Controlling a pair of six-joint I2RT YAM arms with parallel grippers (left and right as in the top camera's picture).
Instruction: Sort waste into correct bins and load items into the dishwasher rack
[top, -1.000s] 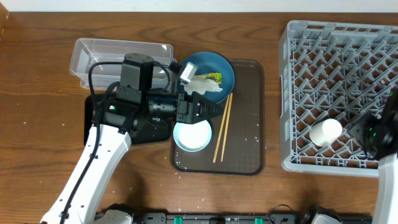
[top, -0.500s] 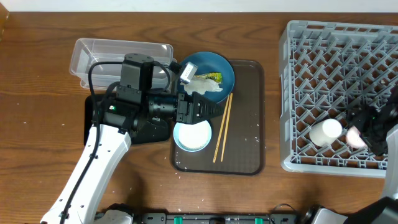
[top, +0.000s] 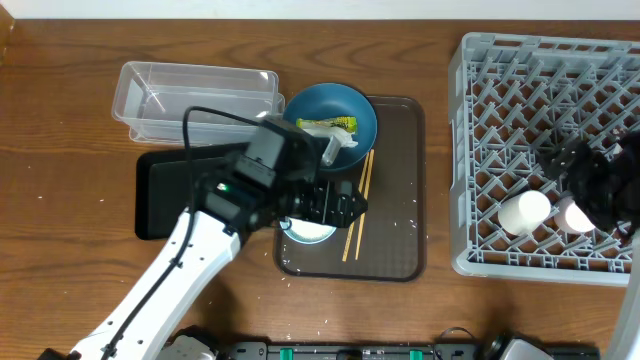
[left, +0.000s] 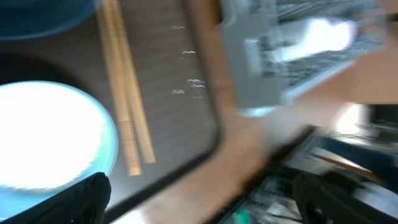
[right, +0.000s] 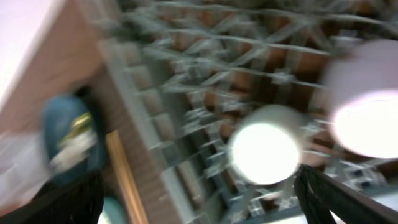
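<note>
Judging that rack-loading is the step in hand, we see the white cup (top: 525, 211) and the pinkish cup (top: 570, 213) resting in the dishwasher rack (top: 530, 100) beneath the right gripper (right: 199, 186), spread and empty, while the left gripper (left: 199, 190), also spread wide, hovers over the chopsticks (left: 127, 106) and the light-blue bowl (left: 50, 137) on the brown tray (top: 395, 200), where it probably needs to lower and close on one of them.

White cup (top: 525, 212); pinkish cup (top: 572, 214); both in rack (top: 458, 150)
</note>
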